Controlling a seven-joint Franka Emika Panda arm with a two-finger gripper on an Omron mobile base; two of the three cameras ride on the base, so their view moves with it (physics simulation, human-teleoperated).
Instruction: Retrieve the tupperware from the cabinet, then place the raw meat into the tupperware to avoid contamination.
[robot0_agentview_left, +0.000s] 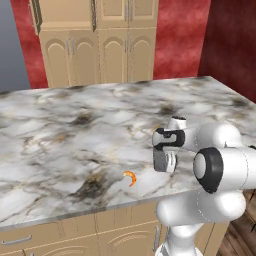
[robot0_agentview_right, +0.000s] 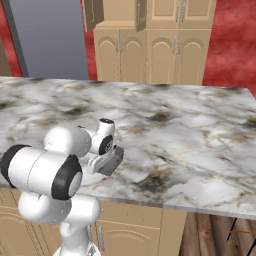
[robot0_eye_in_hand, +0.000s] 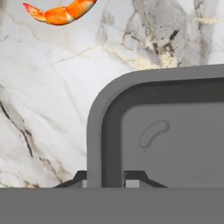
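Hand view: a grey, round-cornered plastic tupperware container (robot0_eye_in_hand: 166, 131) is seen on the veined marble countertop (robot0_eye_in_hand: 52, 96), its rim wall set between the two dark fingertips (robot0_eye_in_hand: 135, 177); the gripper (robot0_eye_in_hand: 105, 179) is narrowly closed on that wall. No writing can be read. The small orange curled raw meat (robot0_eye_in_hand: 61, 13) lies apart from the jaws, at the frame's top edge. Left base view: the meat (robot0_agentview_left: 131, 177) is shown on the countertop near its front edge, beside the gripper (robot0_agentview_left: 164, 162). Right base view: the tall light-tan wooden cabinet (robot0_agentview_right: 150, 40) is shown behind, an upper door ajar.

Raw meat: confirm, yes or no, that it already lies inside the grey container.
No: the raw meat lies on bare marble outside the grey container.
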